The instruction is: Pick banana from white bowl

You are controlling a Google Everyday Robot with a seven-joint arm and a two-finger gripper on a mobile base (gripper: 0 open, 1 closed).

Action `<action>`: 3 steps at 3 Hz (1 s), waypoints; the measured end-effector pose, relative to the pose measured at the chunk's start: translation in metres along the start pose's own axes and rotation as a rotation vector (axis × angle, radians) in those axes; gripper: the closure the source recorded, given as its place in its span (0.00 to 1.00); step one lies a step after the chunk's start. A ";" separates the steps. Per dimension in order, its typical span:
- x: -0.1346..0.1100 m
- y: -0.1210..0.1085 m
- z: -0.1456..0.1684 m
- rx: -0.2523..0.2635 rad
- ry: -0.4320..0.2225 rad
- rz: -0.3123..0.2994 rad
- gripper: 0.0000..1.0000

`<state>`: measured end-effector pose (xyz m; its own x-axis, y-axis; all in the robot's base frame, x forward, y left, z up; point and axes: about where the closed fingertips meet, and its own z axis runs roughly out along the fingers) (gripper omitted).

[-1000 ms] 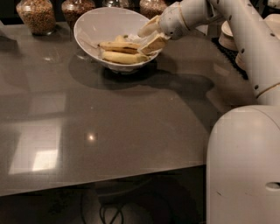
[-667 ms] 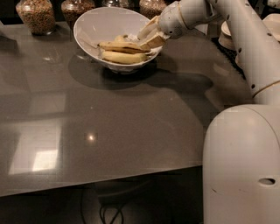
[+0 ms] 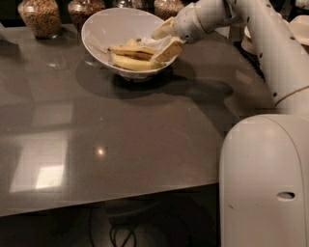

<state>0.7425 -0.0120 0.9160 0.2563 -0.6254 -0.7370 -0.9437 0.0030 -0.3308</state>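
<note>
The white bowl stands at the back middle of the dark table. Three bananas lie in it: the brown-streaked banana above, a paler yellow banana in front of it and one partly hidden behind. My gripper reaches in over the bowl's right rim from the right. Its fingers are spread apart: the upper finger is above the bananas' right ends, and the lower finger rests at the right end of the streaked banana. It holds nothing.
Glass jars of grain stand behind the bowl. White dishes are stacked at the right behind my arm. My base fills the front right. The table's front edge runs along the bottom.
The gripper stays at the bowl's right rim with hardly any shift. The bananas and the bowl have not moved.
</note>
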 end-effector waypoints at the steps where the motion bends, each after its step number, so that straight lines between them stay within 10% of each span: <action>1: 0.000 0.000 0.001 -0.002 0.001 0.001 0.38; 3: 0.001 -0.005 0.000 -0.005 0.015 -0.005 0.52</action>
<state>0.7471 -0.0122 0.9169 0.2581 -0.6369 -0.7265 -0.9434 -0.0041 -0.3315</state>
